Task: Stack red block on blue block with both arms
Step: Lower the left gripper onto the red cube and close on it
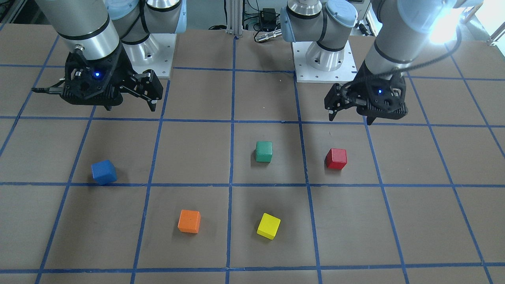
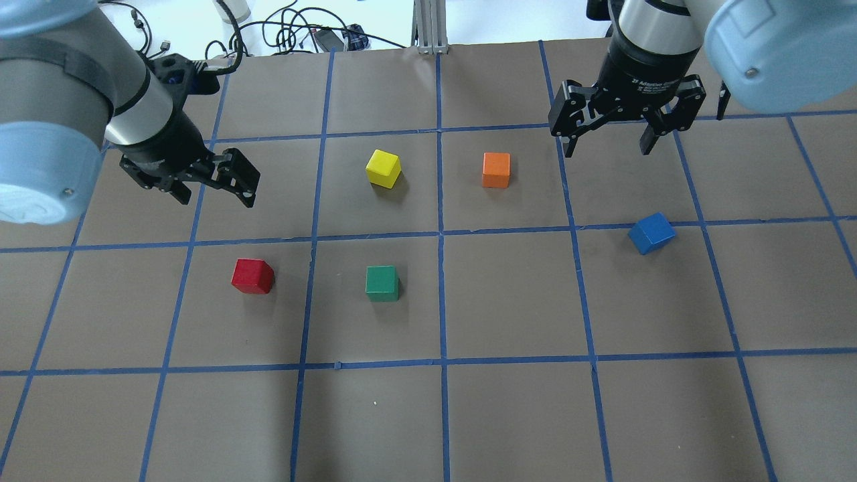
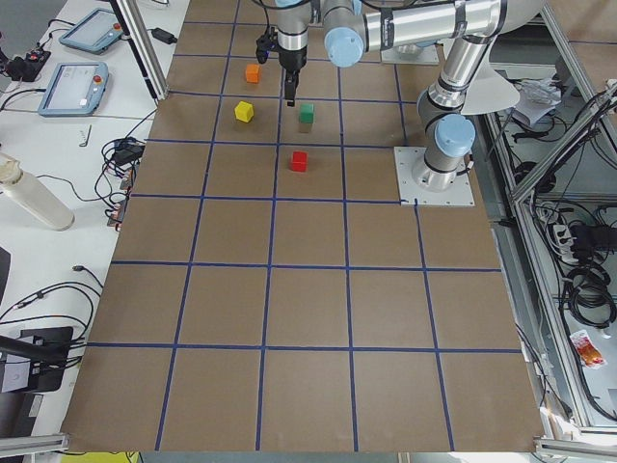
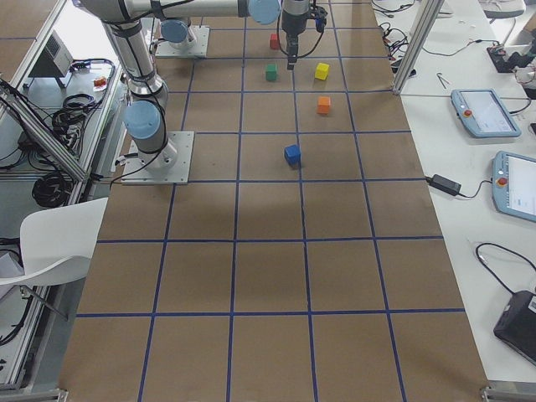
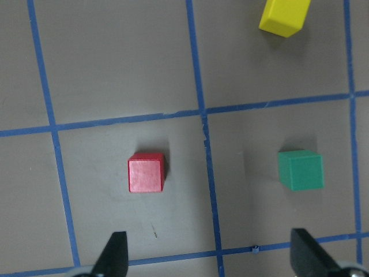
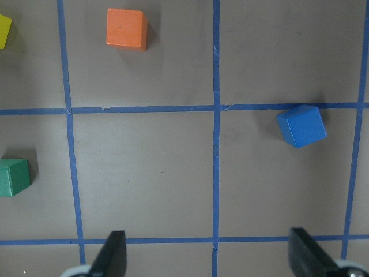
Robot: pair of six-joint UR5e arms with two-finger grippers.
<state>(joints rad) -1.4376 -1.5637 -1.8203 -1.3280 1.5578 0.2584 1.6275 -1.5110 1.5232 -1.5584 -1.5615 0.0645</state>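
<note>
The red block [image 2: 253, 276] sits flat on the table on the robot's left side, its faces nearly square with the tape grid, and nothing touches it. The left claw [image 2: 215, 195] hangs over the square just beyond it with its fingers spread apart and empty. In the left wrist view the red block [image 5: 146, 173] shows ahead of the fingertips and off toward the left finger [image 5: 115, 257], not centred in the gap, so I judge the claw has to draw back toward the robot and shift a little sideways before it comes down. The claw stands high above the table. The green block [image 2: 382, 282] lies one square over in the same row, apart from the red one. The blue block [image 2: 651, 233] rests well apart on the robot's right side, just beside a tape line and turned askew to the grid. The right claw [image 2: 608, 148], also spread and empty, is the nearer one to it and hovers beyond it. The left arm is plainly nearer the red block, so the pick is probably its job
</note>
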